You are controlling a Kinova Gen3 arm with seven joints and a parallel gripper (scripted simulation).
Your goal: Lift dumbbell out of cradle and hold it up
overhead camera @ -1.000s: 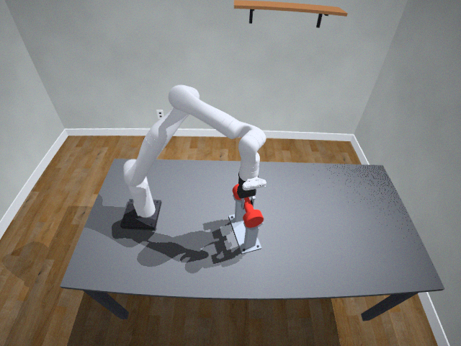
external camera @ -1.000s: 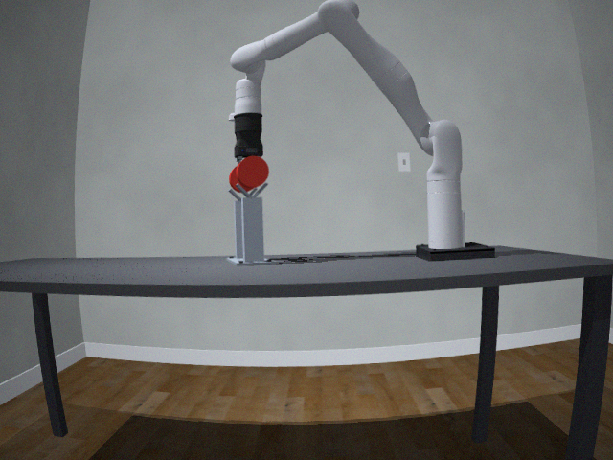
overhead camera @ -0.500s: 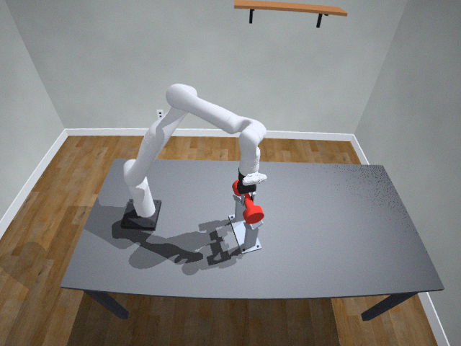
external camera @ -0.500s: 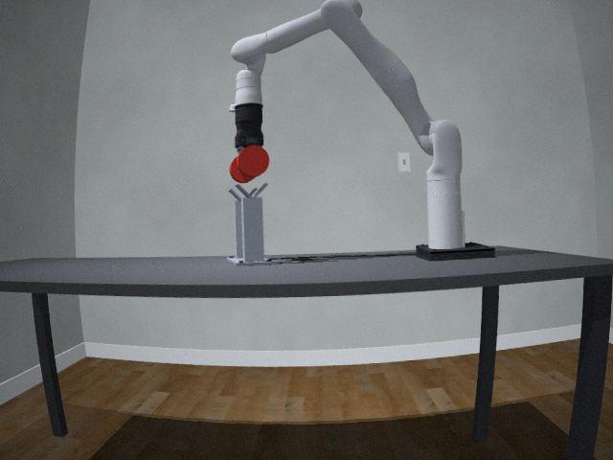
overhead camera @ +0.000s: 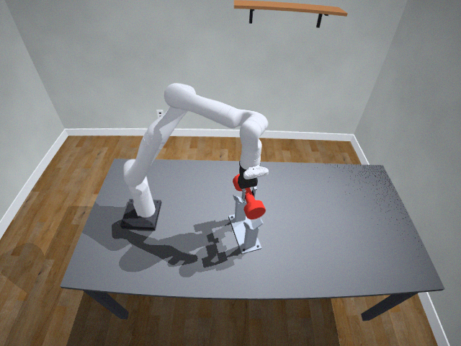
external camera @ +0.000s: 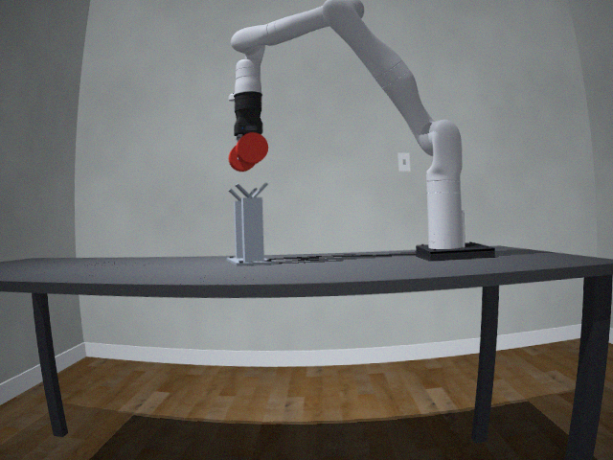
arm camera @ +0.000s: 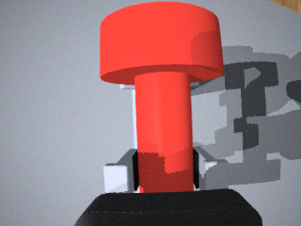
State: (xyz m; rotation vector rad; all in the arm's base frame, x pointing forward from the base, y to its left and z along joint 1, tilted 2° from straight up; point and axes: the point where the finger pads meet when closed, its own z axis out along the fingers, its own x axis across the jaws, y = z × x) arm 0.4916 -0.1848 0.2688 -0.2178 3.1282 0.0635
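Observation:
The red dumbbell (overhead camera: 248, 201) hangs in the air above its grey cradle (overhead camera: 246, 228), with a clear gap between them in the exterior view, where the dumbbell (external camera: 248, 151) sits well above the cradle's forked tops (external camera: 247, 190). My gripper (overhead camera: 247, 190) is shut on the dumbbell's handle from two sides. In the wrist view the handle (arm camera: 165, 135) runs up from between my fingers to one red head (arm camera: 161, 41). The other head is hidden behind the gripper body in that view. The cradle (external camera: 247, 227) stands upright on the dark grey table.
The arm's base (overhead camera: 142, 214) is bolted to the table at the left of the cradle. A wooden shelf (overhead camera: 290, 7) hangs high on the back wall. The table edges lie far from the cradle.

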